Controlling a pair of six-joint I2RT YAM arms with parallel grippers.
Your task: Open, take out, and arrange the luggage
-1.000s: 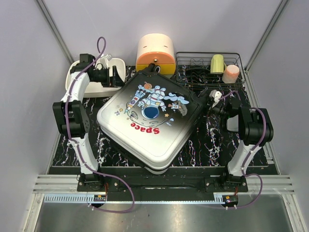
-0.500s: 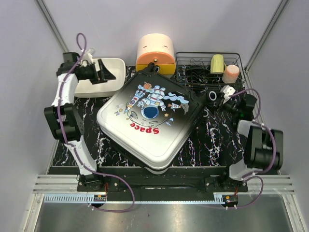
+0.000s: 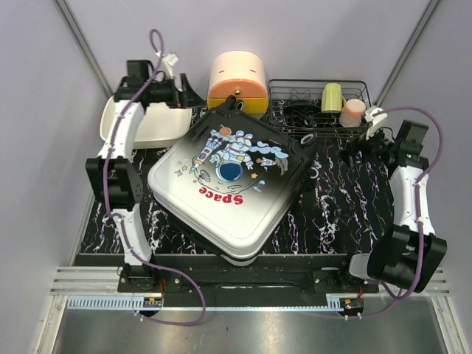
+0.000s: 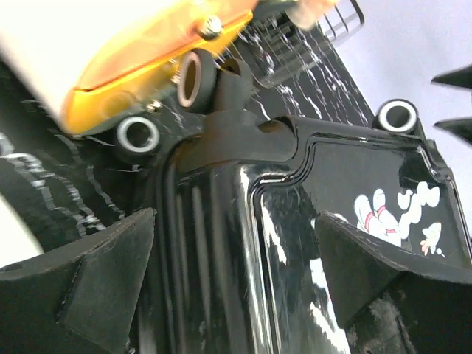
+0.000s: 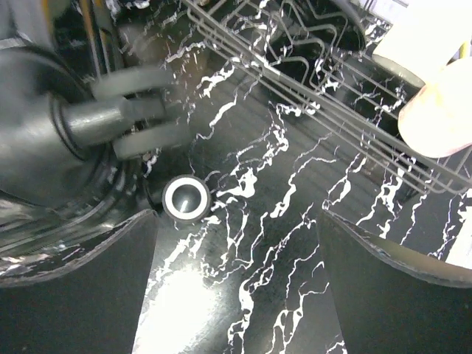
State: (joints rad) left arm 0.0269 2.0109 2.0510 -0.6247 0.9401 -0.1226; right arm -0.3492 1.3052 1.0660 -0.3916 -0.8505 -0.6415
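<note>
**A:** Where is the luggage [image 3: 228, 177] at this moment?

**B:** It lies flat in the middle of the counter [image 3: 346, 214], turned at an angle, with the astronaut side facing up. It is closed. Its far corner comes near the cream-and-orange box [image 3: 236, 81].

**A:** And the two tools?

**B:** Both stand wide apart and hold nothing. The left tool [image 3: 193, 97] hovers at the far-left corner of the case, between the white tray [image 3: 151, 129] and the box. In its own camera, the dark edge of the shell lies under the spread fingers [image 4: 96, 280]. The right tool [image 3: 350, 147] is at the far-right side, just beside the wire rack [image 3: 317, 81]. Under it I see only bare counter, with one wheel [image 5: 184, 199] of the case close by.

**A:** So which step is in hand?

**B:** I judge it is the first one, the opening. Nothing is taken out yet, and nothing is arranged.

**A:** What does the next move call for?

**B:** The zipper pull or the seam must be found, and I cannot see either in these views. Probably one tool should take the closure while the other steadies the shell, because the case may slide or turn on the smooth counter.
</note>
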